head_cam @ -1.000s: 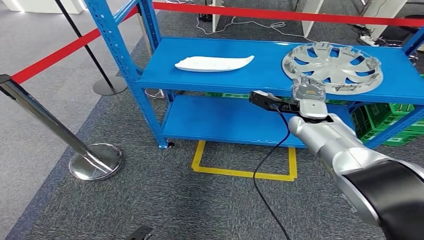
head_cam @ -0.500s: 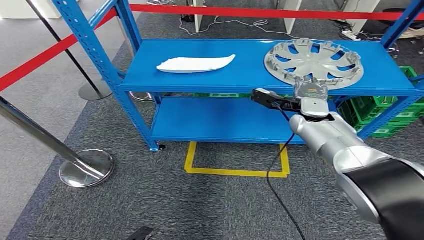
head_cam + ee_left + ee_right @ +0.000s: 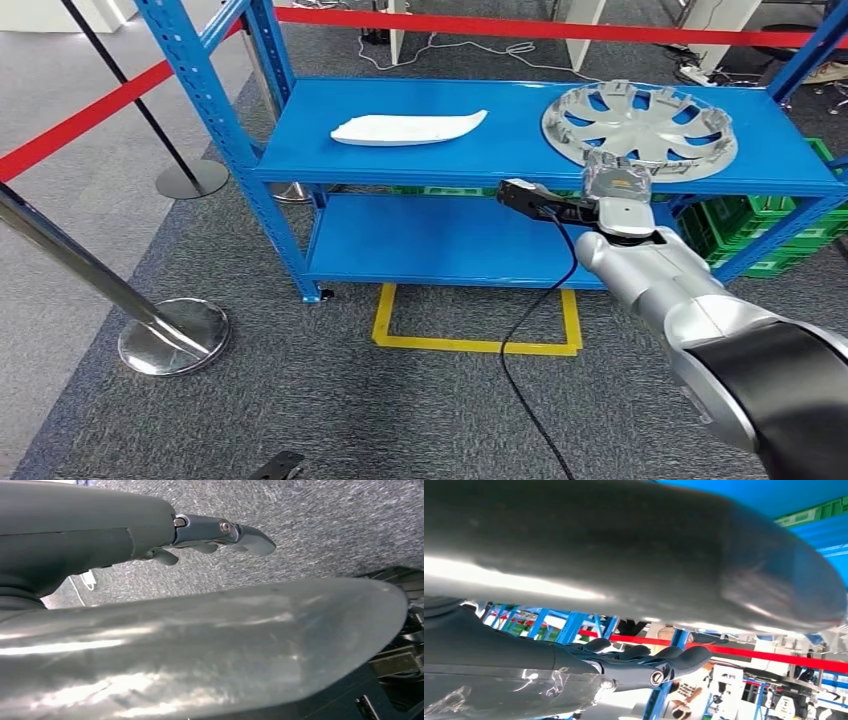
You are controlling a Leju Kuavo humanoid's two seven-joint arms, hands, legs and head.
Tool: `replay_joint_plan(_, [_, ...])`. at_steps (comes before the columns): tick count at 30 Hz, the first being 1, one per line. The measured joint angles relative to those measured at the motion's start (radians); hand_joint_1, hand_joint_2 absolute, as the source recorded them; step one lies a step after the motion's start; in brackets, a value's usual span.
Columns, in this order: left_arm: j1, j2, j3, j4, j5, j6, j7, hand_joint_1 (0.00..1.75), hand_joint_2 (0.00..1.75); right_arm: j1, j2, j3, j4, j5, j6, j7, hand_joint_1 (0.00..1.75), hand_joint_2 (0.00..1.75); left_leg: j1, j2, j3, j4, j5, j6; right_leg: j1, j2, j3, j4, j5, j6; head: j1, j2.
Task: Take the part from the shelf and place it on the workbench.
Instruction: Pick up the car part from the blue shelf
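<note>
In the head view a blue metal shelf [image 3: 520, 150] filled the upper middle of the frame, and two parts lay on its top level: a white curved panel [image 3: 408, 128] toward the upper centre, and a silver wheel cover [image 3: 640, 125] at the upper right, lying flat. The two sat well apart. The right hand [image 3: 614, 180] showed right of centre, at the front edge of the top level and just below the near rim of the wheel cover; whether it touched the rim could not be told. In the right wrist view its dark fingers [image 3: 684, 659] stretched out side by side, nearly straight, and nothing was seen in their grasp. The left hand [image 3: 220, 532] appeared in the left wrist view over grey carpet, its fingers extended and holding nothing. A black cable [image 3: 530, 330] trailed from the right wrist down across the carpet. A yellow taped square [image 3: 478, 320] marked the floor below the shelf. A chrome stanchion [image 3: 175, 330] stood at lower left, a red barrier belt [image 3: 90, 120] ran across the upper left, and green crates [image 3: 790, 235] sat at the right edge.
</note>
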Motion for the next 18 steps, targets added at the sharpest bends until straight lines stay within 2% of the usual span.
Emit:
replay_joint_plan(2, [0.001,0.0,0.0,0.0,0.0,0.0,0.0,0.0,0.0,-0.003,0.001,-0.001,-0.001,0.002,0.0,0.0,0.0,0.0,-0.003,0.004,-0.001,0.001,0.0,-0.007,0.005,-0.004,0.022,-0.043,0.005,-0.006,-0.001,0.0])
replay_joint_plan(5, [0.001,0.0,0.0,0.0,-0.001,0.001,0.0,0.0,0.0,-0.001,0.002,-0.006,-0.001,0.01,-0.003,0.0,0.0,0.0,-0.002,0.008,-0.006,0.009,-0.01,-0.022,0.0,0.007,0.023,-0.049,0.01,-0.017,-0.001,0.0])
replay_joint_plan(7, [0.0,0.0,0.0,0.0,-0.002,0.002,0.0,0.0,0.0,-0.002,0.003,-0.009,-0.002,0.017,-0.009,0.0,0.0,0.0,0.0,0.006,-0.038,0.08,-0.054,-0.034,-0.006,0.011,0.025,-0.052,0.013,-0.024,-0.003,0.0])
replay_joint_plan(9, [0.001,0.001,0.0,0.0,-0.003,0.002,0.0,0.0,0.0,0.0,0.004,-0.009,-0.002,0.024,-0.013,0.0,0.0,0.0,0.004,0.006,-0.101,0.207,-0.109,-0.043,-0.008,0.016,0.025,-0.052,0.013,-0.027,-0.005,0.0])
replay_joint_plan(10, [0.001,0.001,0.0,0.0,-0.004,0.002,0.0,0.0,0.0,0.002,0.004,-0.009,-0.002,0.027,-0.014,0.0,0.0,0.0,0.006,0.006,-0.126,0.253,-0.12,-0.046,-0.009,0.019,0.025,-0.052,0.013,-0.027,-0.005,0.0])
replay_joint_plan(11, [0.001,0.002,0.0,0.0,-0.004,0.002,0.0,0.0,0.0,0.004,0.004,-0.009,-0.002,0.031,-0.014,0.0,0.0,0.0,0.008,0.006,-0.137,0.268,-0.113,-0.048,-0.01,0.021,0.025,-0.052,0.013,-0.027,-0.005,0.0])
replay_joint_plan(12, [0.001,0.003,0.0,0.0,-0.005,0.002,0.0,0.0,0.0,0.005,0.004,-0.009,-0.002,0.036,-0.014,0.001,0.0,0.0,0.01,0.006,-0.128,0.244,-0.089,-0.049,-0.012,0.022,0.025,-0.051,0.013,-0.026,-0.005,0.0])
replay_joint_plan(14, [0.0,0.003,0.0,0.0,-0.007,0.002,0.0,0.0,0.0,0.003,0.004,-0.009,-0.002,0.05,-0.015,0.001,0.0,0.0,0.016,0.005,-0.069,0.127,-0.024,-0.052,-0.014,0.026,0.025,-0.05,0.013,-0.018,-0.005,0.0])
replay_joint_plan(15, [-0.001,0.003,0.0,0.0,-0.008,0.002,0.0,0.0,0.0,0.001,0.004,-0.009,-0.002,0.057,-0.015,0.002,0.0,0.0,0.018,0.003,-0.039,0.067,-0.005,-0.051,-0.014,0.028,0.023,-0.048,0.012,-0.012,-0.005,0.0])
replay_joint_plan(16, [-0.002,0.003,0.0,0.0,-0.008,0.002,0.0,0.0,0.0,-0.001,0.004,-0.009,-0.002,0.062,-0.015,0.002,0.0,0.0,0.019,0.001,-0.019,0.027,0.005,-0.047,-0.013,0.031,0.021,-0.047,0.013,-0.006,-0.005,0.0])
replay_joint_plan(17, [-0.003,0.002,0.0,0.0,-0.009,0.002,0.0,0.0,0.0,-0.002,0.004,-0.009,-0.002,0.065,-0.015,0.002,0.0,0.0,0.019,-0.001,-0.01,0.007,0.005,-0.043,-0.011,0.032,0.019,-0.047,0.012,-0.005,-0.006,0.0])
replay_joint_plan(18, [-0.003,0.002,0.0,0.0,-0.009,0.002,0.0,0.0,0.0,-0.002,0.004,-0.009,-0.002,0.066,-0.015,0.002,0.0,0.0,0.019,-0.003,-0.009,0.0,0.004,-0.038,-0.009,0.033,0.018,-0.048,0.013,-0.011,-0.005,0.0])
